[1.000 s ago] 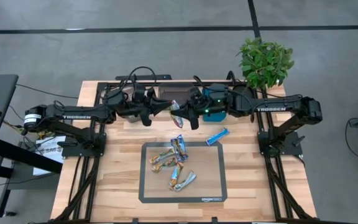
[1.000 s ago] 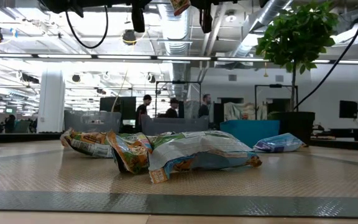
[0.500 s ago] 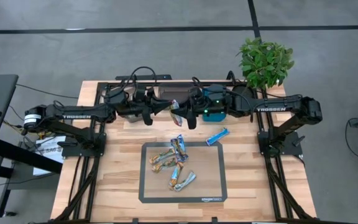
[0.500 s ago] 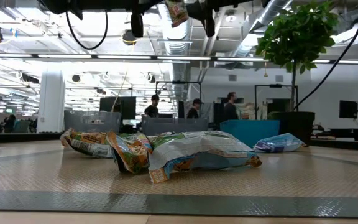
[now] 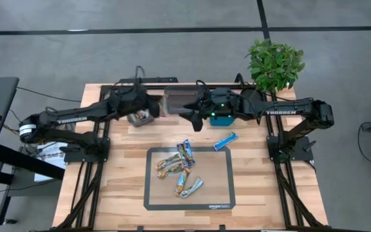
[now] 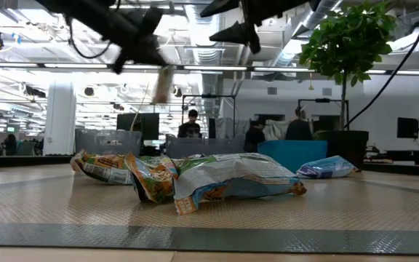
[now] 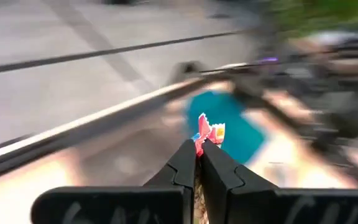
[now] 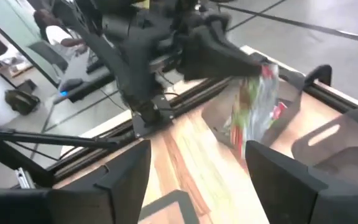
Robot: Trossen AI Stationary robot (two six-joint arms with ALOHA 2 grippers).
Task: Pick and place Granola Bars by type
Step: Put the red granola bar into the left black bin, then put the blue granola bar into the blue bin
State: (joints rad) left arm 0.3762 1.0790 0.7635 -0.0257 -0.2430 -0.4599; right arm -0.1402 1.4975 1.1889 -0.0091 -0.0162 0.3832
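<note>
A multicoloured red and green granola bar [image 6: 164, 84] hangs in the air with my left gripper [image 5: 145, 113] shut on it, above the gap beside a grey bin [image 5: 140, 119] at the table's far side. My right gripper [image 5: 192, 117] stands open a short way to the right, in front of a second grey bin [image 5: 172, 102] and a blue bin [image 5: 223, 111], with nothing between its fingers [image 8: 123, 180]. Several granola bars [image 5: 182, 169] lie heaped on the dark-framed mat [image 5: 218, 193]. One blue bar [image 5: 225, 140] lies flat on the wood by the mat's far right corner. My left gripper pinches the bar near one end between its two fingers [image 7: 188, 165]. The bar's crimped red end [image 7: 209, 132] sticks out past the fingertips. In the right wrist view the bar [image 8: 257, 102] hangs below the fingers, lifted clear of the table and the bins.
A potted plant [image 5: 274, 64] stands at the table's far right corner. Bare wood lies to either side of the mat. In the low view people [image 6: 191, 124] stand in the room behind the table.
My right gripper has opened and let go of the bar that both grippers held between them. My left gripper, still shut on the bar, has swung toward the table's left edge, carrying it away from the right gripper toward the leftmost grey bin.
</note>
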